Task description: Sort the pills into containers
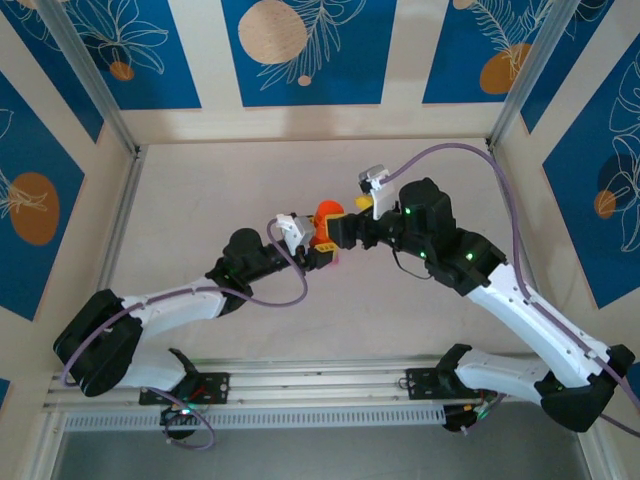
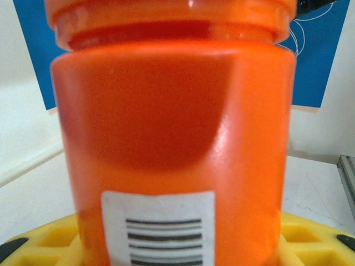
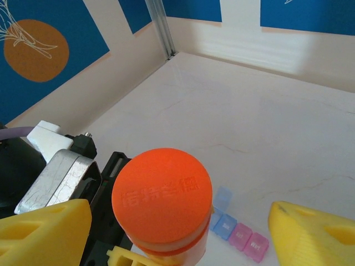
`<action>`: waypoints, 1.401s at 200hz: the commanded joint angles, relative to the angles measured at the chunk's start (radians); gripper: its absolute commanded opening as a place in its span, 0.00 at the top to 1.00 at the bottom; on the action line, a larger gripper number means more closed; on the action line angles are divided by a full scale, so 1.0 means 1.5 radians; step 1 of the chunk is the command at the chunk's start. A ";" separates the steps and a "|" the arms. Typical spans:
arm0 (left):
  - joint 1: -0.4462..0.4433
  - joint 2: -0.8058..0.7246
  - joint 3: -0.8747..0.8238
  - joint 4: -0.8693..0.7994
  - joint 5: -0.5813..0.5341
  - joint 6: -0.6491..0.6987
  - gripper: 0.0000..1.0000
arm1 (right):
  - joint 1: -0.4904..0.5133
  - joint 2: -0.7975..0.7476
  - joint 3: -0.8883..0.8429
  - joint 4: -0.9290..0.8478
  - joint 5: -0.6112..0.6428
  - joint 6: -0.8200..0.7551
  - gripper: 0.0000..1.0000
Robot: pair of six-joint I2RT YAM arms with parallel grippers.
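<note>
Containers (image 3: 237,231), a joined strip of blue and pink translucent boxes, lie on the white table (image 3: 266,122) near its middle, just beside the orange bottle (image 2: 177,122). We see the left gripper (image 1: 316,248) clamped low on that bottle and holding it upright, with yellow fingers (image 2: 310,238) pressed to both sides. The right gripper (image 3: 177,233) hangs over the orange cap (image 3: 162,194), its jaws apart, one finger on each side and clear of it.

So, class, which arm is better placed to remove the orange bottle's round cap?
Right: the right tool is open astride the round orange cap; the left tool grips the orange plastic bottle.
</note>
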 commanded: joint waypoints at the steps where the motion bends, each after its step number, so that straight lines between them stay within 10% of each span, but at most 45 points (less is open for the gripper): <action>1: 0.003 -0.015 0.020 0.006 -0.005 -0.008 1.00 | 0.011 0.014 -0.003 0.023 0.022 -0.021 0.17; 81: 0.002 -0.013 0.019 0.014 0.042 -0.014 1.00 | 0.015 0.052 -0.002 0.044 0.011 -0.035 0.23; 149: 0.002 -0.024 0.009 0.042 0.077 -0.008 1.00 | 0.010 0.039 -0.029 0.060 -0.063 -0.094 0.57; 188: 0.012 -0.046 0.002 0.060 0.144 0.004 1.00 | -0.054 0.006 -0.067 0.064 -0.296 -0.200 0.65; 231: 0.029 -0.042 0.007 0.088 0.281 -0.007 1.00 | -0.096 0.044 -0.003 -0.154 -0.593 -0.544 0.65; 280: 0.032 -0.035 0.013 0.072 0.352 0.008 1.00 | -0.141 0.133 0.117 -0.348 -0.694 -0.826 0.67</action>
